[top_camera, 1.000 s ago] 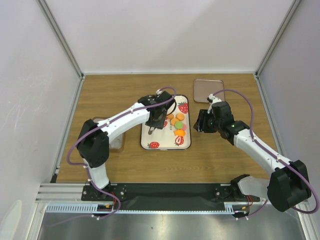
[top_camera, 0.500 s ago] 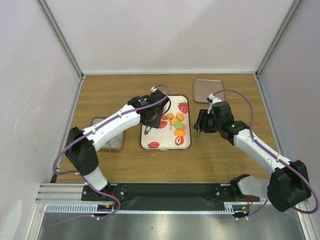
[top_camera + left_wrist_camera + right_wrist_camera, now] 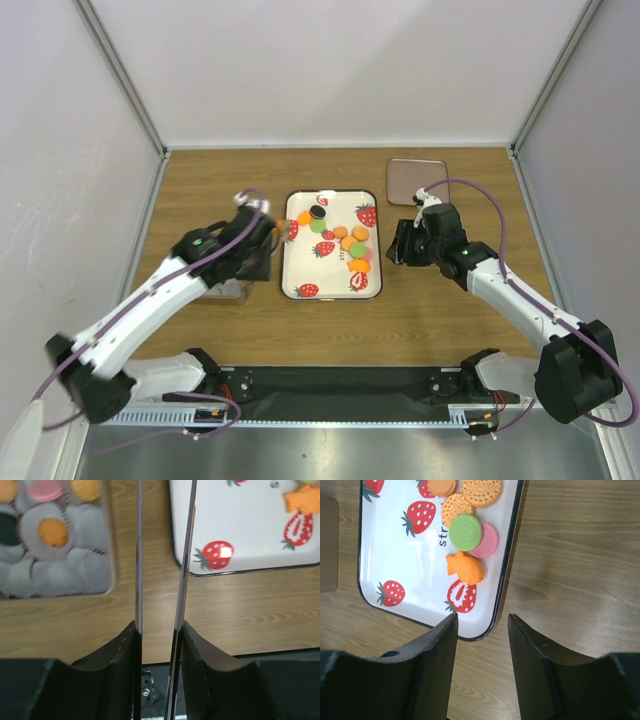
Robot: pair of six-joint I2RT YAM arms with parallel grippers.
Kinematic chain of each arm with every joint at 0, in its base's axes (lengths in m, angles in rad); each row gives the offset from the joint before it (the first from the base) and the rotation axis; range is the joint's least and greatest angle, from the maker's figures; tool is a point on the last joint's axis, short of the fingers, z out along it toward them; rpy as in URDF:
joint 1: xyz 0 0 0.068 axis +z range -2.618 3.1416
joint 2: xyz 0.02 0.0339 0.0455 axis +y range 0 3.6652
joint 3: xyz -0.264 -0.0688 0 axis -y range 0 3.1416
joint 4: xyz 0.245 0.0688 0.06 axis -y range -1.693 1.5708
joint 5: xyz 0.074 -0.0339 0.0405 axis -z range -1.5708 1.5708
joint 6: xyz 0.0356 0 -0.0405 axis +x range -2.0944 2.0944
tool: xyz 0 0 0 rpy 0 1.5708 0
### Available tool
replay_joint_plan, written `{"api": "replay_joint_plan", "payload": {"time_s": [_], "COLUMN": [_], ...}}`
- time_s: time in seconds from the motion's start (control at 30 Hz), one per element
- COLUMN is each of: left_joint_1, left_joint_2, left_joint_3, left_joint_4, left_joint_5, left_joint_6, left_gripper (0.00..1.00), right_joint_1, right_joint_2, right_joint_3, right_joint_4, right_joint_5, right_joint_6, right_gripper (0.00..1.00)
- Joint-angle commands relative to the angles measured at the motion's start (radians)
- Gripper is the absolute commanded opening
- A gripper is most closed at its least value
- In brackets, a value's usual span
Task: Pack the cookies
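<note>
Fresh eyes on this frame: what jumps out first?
The strawberry-print tray sits mid-table, with bright cookies mostly toward its right side. Left of it, a clear box of paper cups already holds a few cookies, and the left gripper is above the bare wood between box and tray. The right gripper hangs open just off the tray's right edge.

left tool (image 3: 268,240) is raised high, its long thin jaws standing narrowly apart, tips out of view; right tool (image 3: 482,630) is hovering, jaws parted, gripping nothing.
</note>
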Motion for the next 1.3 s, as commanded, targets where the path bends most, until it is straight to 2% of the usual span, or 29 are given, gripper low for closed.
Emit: {"api": "replay_joint_plan", "payload": {"time_s": [0.0,0.2,0.57,0.9,1.27], "left_joint_1": [0.071,0.166,0.292,0.329,0.335], "left_joint_2": [-0.159,-0.315,-0.345,-0.334,-0.328], "left_joint_3": [-0.088,-0.202,-0.294,-0.337,-0.342], "left_joint_4": [-0.073,-0.13,-0.079,-0.041,-0.032], "left_joint_5": [-0.019,0.006,0.064,0.112,0.118], "left_joint_6": [-0.07,-0.096,-0.071,-0.044,-0.036], "left_gripper": [0.37,0.37,0.38,0.39,0.46], "right_joint_1": [0.01,0.013,0.017,0.019,0.019], "right_joint_2": [-0.001,0.008,0.013,0.015,0.013], "right_joint_3": [0.026,0.029,0.031,0.033,0.033], "right_joint_4": [0.015,0.016,0.018,0.016,0.015], "right_joint_5": [-0.008,-0.012,-0.017,-0.018,-0.017], "right_joint_6": [-0.02,-0.02,-0.02,-0.022,-0.019], "right_gripper": [0.5,0.5,0.5,0.5,0.5]}}
